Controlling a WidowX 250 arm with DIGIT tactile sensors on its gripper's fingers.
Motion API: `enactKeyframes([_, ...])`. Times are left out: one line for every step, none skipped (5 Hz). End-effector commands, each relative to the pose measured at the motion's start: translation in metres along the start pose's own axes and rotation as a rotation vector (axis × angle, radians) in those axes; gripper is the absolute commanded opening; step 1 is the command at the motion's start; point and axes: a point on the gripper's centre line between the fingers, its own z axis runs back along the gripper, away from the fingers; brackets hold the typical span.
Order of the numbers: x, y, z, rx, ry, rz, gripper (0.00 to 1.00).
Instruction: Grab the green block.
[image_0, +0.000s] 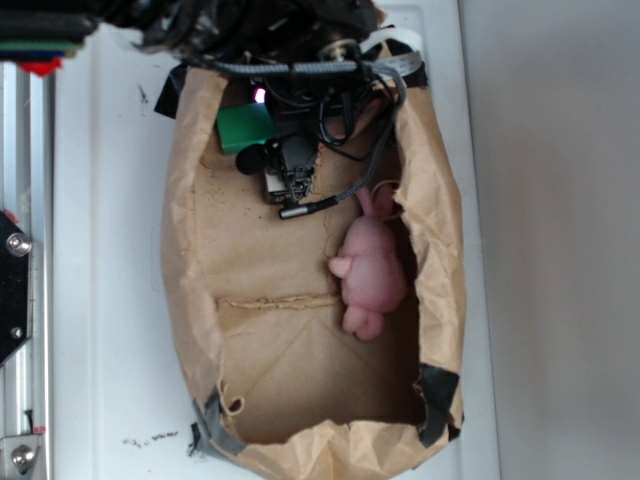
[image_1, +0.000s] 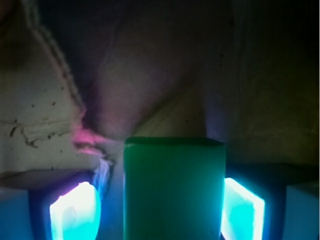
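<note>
My gripper (image_1: 160, 200) has the block (image_1: 174, 187) standing between its two fingers (image_1: 75, 210), which glow cyan on either side of it; the right one sits just against the block's edge, while the left one shows a narrow dark gap, so I cannot tell whether I am clamped on it. From outside, the block (image_0: 245, 127) lies just beside my gripper (image_0: 285, 165), at the top left inside the paper bag (image_0: 190, 260). It is plain green with flat faces and sharp corners. The pink bunny (image_0: 370, 275) lies well apart, against the bag's right wall.
</note>
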Motion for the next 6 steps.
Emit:
enactKeyframes([-0.011,0.0,0.018,-0.027,-0.031,-0.043,0.0])
enactKeyframes([-0.023,-0.003,0.035,-0.062,-0.042,-0.071,0.0])
enactKeyframes([-0.036,-0.009,0.057,-0.109,-0.056,-0.105,0.0])
enactKeyframes([-0.05,-0.018,0.084,-0.125,-0.066,-0.13,0.0])
enactKeyframes([-0.045,-0.027,0.106,-0.115,-0.088,-0.11,0.0])
enactKeyframes([-0.027,-0.047,0.115,-0.052,-0.116,-0.121,0.0])
